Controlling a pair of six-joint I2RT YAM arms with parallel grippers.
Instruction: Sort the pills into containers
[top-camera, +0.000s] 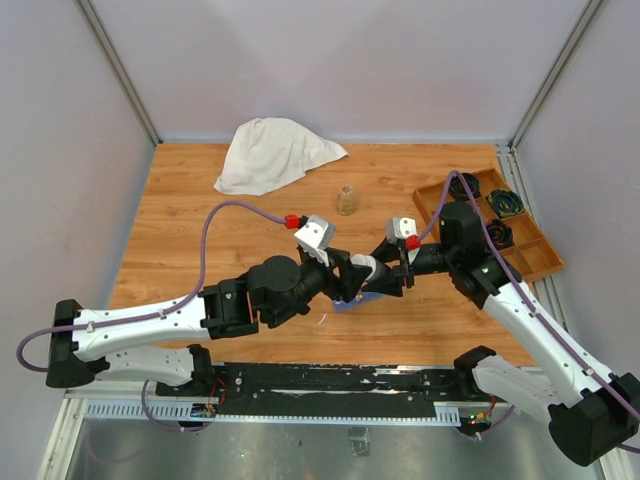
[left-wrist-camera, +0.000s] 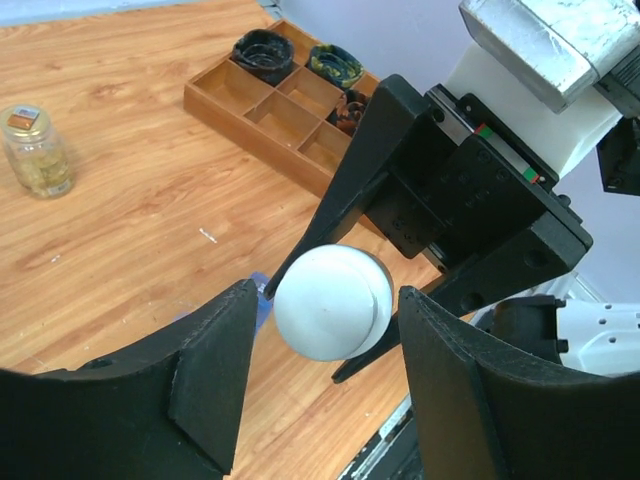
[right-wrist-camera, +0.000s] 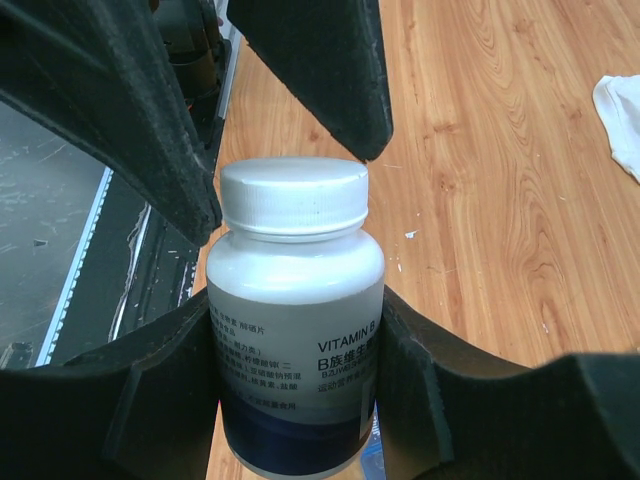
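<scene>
Currently, the step in hand is judged to be opening the supply bottle, ahead of any sorting. At the left of the overhead view, the left gripper (left-wrist-camera: 327, 292) reaches in to the table centre with its jaws spread wide. Its fingers (left-wrist-camera: 215, 370) flank the cap (right-wrist-camera: 293, 195), one on each side, and have hold of nothing. Just right of it, the white vitamin bottle (right-wrist-camera: 295, 350) is held above the table on its side or near it, cap toward the left arm. The right gripper (right-wrist-camera: 295, 310) is closed on the bottle body, one finger pressed to each side of the label. The containers (top-camera: 352, 301), a blue strip, lie on the table under the two grippers and are mostly hidden; whether any lid is open cannot be told. No loose pills are identifiable; presumably they are inside the opaque bottle. Farther right, the wooden tray (left-wrist-camera: 275, 112) stands well apart. The next move calls for the left jaws to close squarely on the cap, then rotate about the bottle axis while the right gripper resists the twist. An off-centre grip risks slipping on the smooth cap.
</scene>
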